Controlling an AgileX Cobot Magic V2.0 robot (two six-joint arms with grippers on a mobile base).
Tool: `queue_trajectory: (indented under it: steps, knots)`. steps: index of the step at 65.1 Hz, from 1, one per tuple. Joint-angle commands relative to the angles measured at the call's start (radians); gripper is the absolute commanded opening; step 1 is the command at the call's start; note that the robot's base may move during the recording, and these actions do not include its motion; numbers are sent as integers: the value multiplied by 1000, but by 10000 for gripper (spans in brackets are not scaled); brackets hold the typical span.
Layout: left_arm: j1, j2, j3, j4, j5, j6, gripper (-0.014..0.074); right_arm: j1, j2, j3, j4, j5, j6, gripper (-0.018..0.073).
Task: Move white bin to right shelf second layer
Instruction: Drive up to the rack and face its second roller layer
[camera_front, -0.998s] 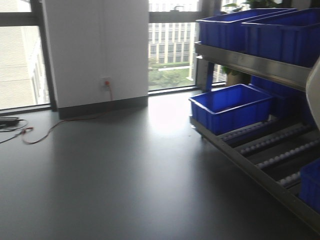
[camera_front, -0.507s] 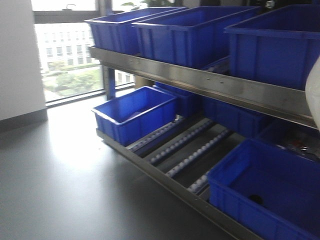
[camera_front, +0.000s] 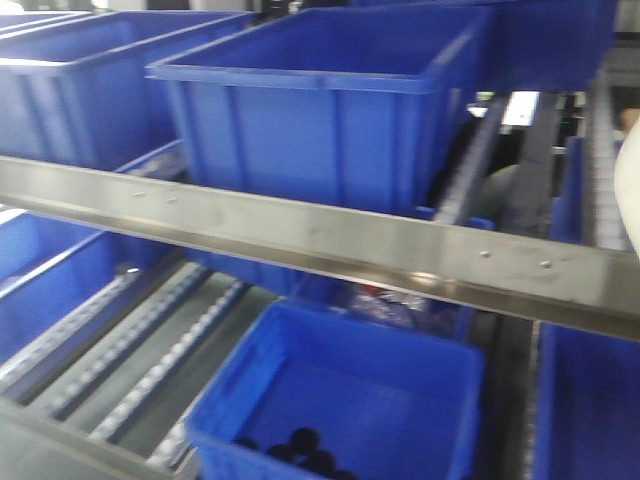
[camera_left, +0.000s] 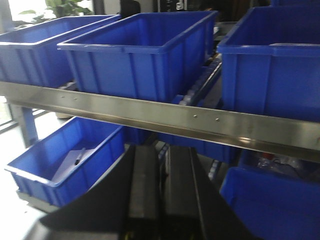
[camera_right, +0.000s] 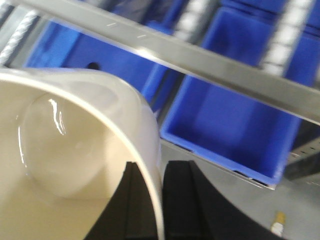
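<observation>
White bin (camera_right: 75, 165) hangs from my right gripper (camera_right: 161, 172). Its two fingers pinch one wall at the rim, one finger inside the mouth and one outside. The tub is in the air just in front of the rack and not on any level yet. In the front view it is only a pale blur at the right edge. My left gripper (camera_left: 161, 155) has its fingers pressed nearly together with nothing between them.

I take the right shelf second layer (camera_front: 330, 240) to be the roller level behind the screwed front crossbar (camera_left: 150, 112), though I cannot be sure which level counts as second.

My worries, as I judge them:
- A single-wall pinch on glossy plastic could let the tub swing or slip if I move sharply.
- That level is crowded, so the tub's base or rim could catch the crossbar or a crate wall on the way in.
- The front view is smeared, so the gap between crates is hard to read.

Counts:
- One white bin and two grippers.
- The left wrist view shows three blue crates (camera_left: 135, 60) on the crossbar level.
- Below them I see at least two more. One holds a sheet and a pen (camera_left: 75, 160).
- Another lower crate (camera_front: 370, 390) holds a few dark round things (camera_front: 300, 445).
</observation>
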Motion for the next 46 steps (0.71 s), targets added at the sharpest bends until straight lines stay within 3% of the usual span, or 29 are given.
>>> queue_trajectory:
  steps: [1,46]
  knots:
    - [2,-16,37,-6,-84,-3,85,-1,0,-29,-6,-80,-6,48]
    - [2,-16,37,-6,-84,-3,85,-1,0,-29,-6,-80,-6,48]
